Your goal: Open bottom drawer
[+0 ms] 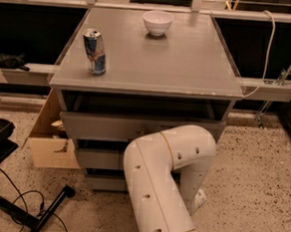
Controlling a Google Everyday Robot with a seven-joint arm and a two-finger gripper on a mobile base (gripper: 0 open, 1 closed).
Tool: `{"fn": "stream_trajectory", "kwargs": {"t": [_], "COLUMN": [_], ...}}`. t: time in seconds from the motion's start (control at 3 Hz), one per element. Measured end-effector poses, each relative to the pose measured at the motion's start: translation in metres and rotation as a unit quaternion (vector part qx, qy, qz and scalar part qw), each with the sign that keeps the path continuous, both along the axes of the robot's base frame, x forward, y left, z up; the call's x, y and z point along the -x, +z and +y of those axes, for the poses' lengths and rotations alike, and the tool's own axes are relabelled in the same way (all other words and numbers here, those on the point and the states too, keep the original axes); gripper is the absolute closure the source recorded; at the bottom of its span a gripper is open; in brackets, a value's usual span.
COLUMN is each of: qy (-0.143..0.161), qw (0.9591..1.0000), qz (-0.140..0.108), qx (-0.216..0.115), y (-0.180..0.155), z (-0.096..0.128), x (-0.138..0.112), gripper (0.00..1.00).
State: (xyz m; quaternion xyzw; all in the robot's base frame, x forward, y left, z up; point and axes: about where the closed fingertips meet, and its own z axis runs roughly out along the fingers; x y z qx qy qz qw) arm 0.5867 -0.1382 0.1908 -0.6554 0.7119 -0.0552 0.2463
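The grey cabinet [179, 60] has three drawers. The bottom drawer [103, 183] shows only the left part of its plain grey front, low near the floor; its knob is hidden behind my arm. My white arm [165, 189] bends in front of the drawers and reaches down on the right. My gripper is hidden behind the arm, low in front of the cabinet. The middle drawer [97, 159] and the top drawer [134, 127] sit above it.
A blue drink can [94, 51] and a white bowl [157, 22] stand on the cabinet top. A cardboard box [49, 141] sits on the floor at the cabinet's left. A black stand with cables [9, 208] lies at the lower left. Speckled floor extends to the right.
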Motion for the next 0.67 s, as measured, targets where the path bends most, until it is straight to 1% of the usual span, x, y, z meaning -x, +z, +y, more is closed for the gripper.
{"fn": "stream_trajectory", "kwargs": {"t": [0.33,0.67], "qy": [-0.006,-0.019], "qw": [0.9998,0.9991], "qz": [-0.007,-0.007], "qx": [0.019,0.037], "y": [-0.008,-0.016], "z": [0.002,0.002], "x": [-0.016,-0.039], "gripper": [0.00,0.00]}}
